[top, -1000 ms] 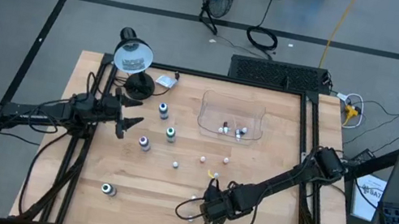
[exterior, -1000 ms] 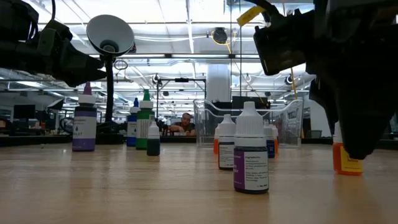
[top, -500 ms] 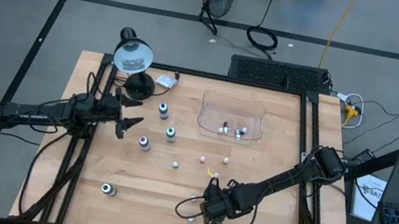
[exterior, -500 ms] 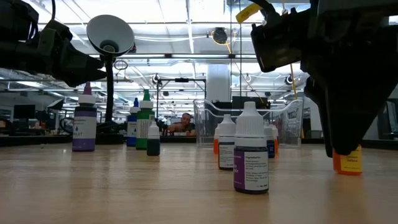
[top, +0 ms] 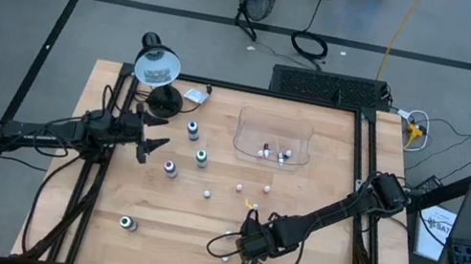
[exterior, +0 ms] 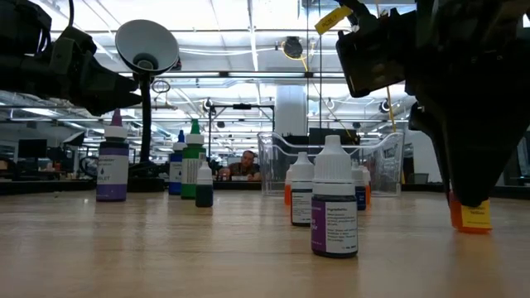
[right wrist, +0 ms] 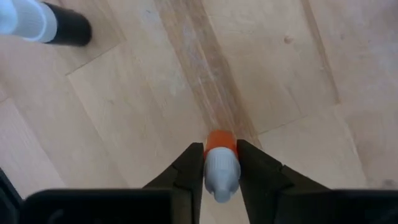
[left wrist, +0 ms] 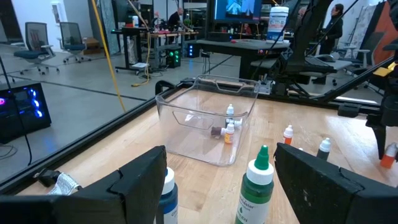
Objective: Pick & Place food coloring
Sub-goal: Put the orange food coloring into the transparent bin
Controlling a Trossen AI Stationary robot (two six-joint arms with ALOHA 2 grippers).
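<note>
My right gripper [top: 247, 243] stands near the table's near edge, pointing down and shut on a tiny orange food coloring bottle [right wrist: 221, 158] with a whitish cap; the low view shows that bottle [exterior: 470, 217] under the fingers. Other bottles stand on their bases: blue-topped [top: 192, 129], green-topped [top: 201, 157], purple [top: 171, 168] and small ones [top: 238, 188]. One bottle [top: 128, 223] stands near the left front. My left gripper [top: 150, 146] hovers open at the table's left, with the green bottle [left wrist: 256, 186] ahead of it. My right gripper pinches the orange bottle between its two fingers at the whitish cap end [right wrist: 221, 171], coming from above and pointing down. The orange body [right wrist: 221, 140] sticks out below the fingertips. In the low view the bottle leans slightly, its base [exterior: 472, 228] at the table surface.
A clear plastic tray [top: 276, 125] sits at the far middle with a few small bottles [top: 282, 156] inside. A desk lamp [top: 158, 65] stands at the far left corner. A dark-bodied bottle [right wrist: 59, 26] stands close to my right gripper. Bare wood lies right of it.
My right gripper has shifted a little over the orange bottle. The bottle has been nudged slightly toward the table's right and now leans instead of standing straight. My left arm has kept still.
</note>
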